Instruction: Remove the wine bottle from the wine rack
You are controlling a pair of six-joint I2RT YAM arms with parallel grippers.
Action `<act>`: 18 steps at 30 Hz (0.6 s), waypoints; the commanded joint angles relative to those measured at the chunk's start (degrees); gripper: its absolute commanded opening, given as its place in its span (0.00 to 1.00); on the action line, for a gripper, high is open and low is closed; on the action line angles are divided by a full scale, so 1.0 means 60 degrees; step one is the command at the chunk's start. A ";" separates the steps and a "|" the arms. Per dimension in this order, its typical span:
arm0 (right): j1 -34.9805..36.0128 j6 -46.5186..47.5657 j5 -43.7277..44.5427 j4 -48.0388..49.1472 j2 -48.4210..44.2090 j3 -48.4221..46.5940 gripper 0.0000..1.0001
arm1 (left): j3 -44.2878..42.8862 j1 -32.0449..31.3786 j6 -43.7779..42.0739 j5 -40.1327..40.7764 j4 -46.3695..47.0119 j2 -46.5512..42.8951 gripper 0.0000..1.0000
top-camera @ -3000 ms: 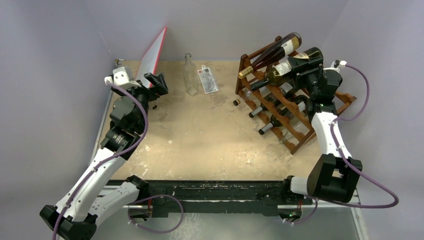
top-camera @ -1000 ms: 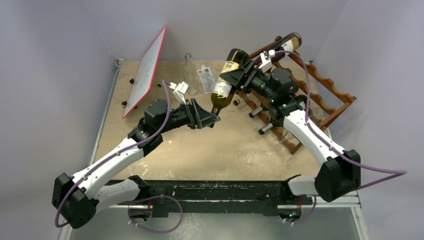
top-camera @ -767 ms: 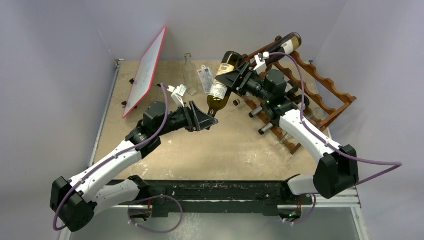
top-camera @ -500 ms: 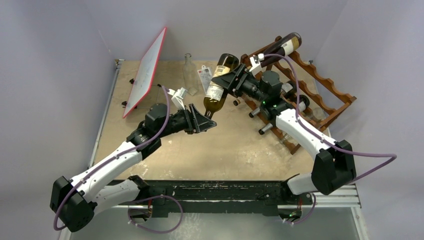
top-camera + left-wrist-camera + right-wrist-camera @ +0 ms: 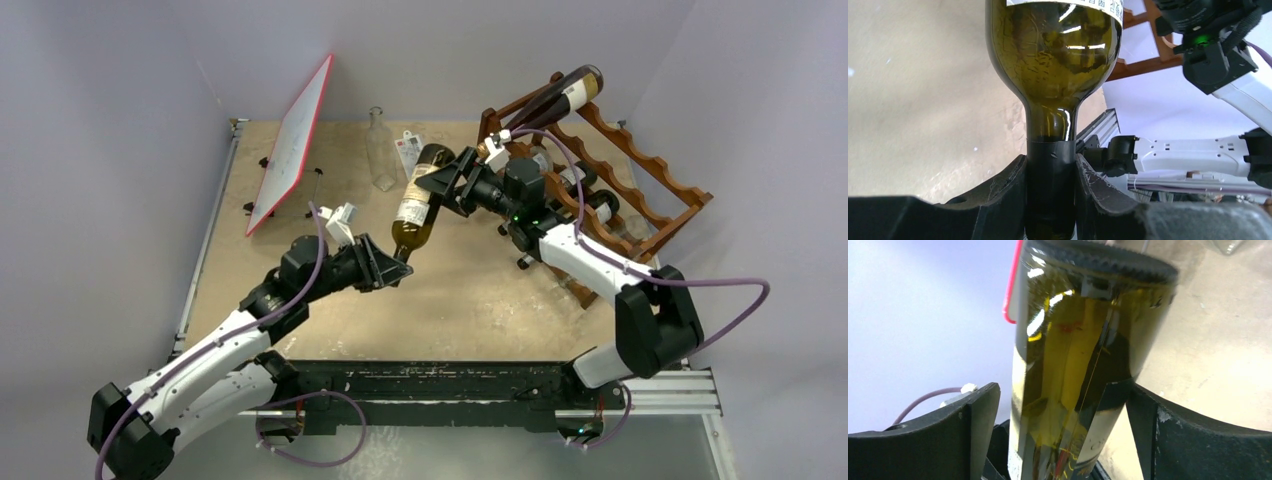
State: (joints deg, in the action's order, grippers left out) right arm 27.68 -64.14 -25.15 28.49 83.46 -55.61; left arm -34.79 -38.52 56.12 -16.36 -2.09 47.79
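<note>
Bottle: the dark green bottle (image 5: 412, 205) is off the rack (image 5: 700, 195), held over the middle of the worktop (image 5: 480, 300). It is tilted, neck down toward the near left, base up toward the far edge.
Left gripper: the left gripper (image 5: 393, 264) is clamped on the bottle's neck. In its wrist view both fingers (image 5: 1003, 190) press the black capsule from either side.
Right gripper: the right gripper (image 5: 440, 180) straddles the bottle's body at the label with its jaws spread. Its wrist view shows a gap between one finger (image 5: 973, 430) and the glass; contact on the other side is unclear.
Rack: far right corner, set at an angle to the edges, just right of the right gripper.
Rack top: a second bottle (image 5: 560, 97) lies across the top tier.
Far edge: a clear glass bottle (image 5: 378, 150) stands upright.
Far left corner: a red-edged board (image 5: 290, 145) leans.
</note>
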 commanded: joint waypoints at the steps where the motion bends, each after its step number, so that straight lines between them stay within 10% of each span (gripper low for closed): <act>1: -0.0148 0.0585 0.0214 0.0644 0.0311 -0.0456 0.98 | 0.0777 0.0070 0.0986 0.0810 0.0650 -0.0844 0.00; 18: 0.0464 0.4436 0.0427 -0.1781 0.0309 -0.1503 0.99 | 0.0440 0.0069 0.1232 0.1725 -0.1790 -0.0671 0.00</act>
State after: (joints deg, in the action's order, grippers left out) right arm 28.64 -49.39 -22.90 21.08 89.19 -59.72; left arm -27.40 -38.44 63.96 -8.75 -12.10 43.46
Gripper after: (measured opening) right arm 0.995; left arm 0.330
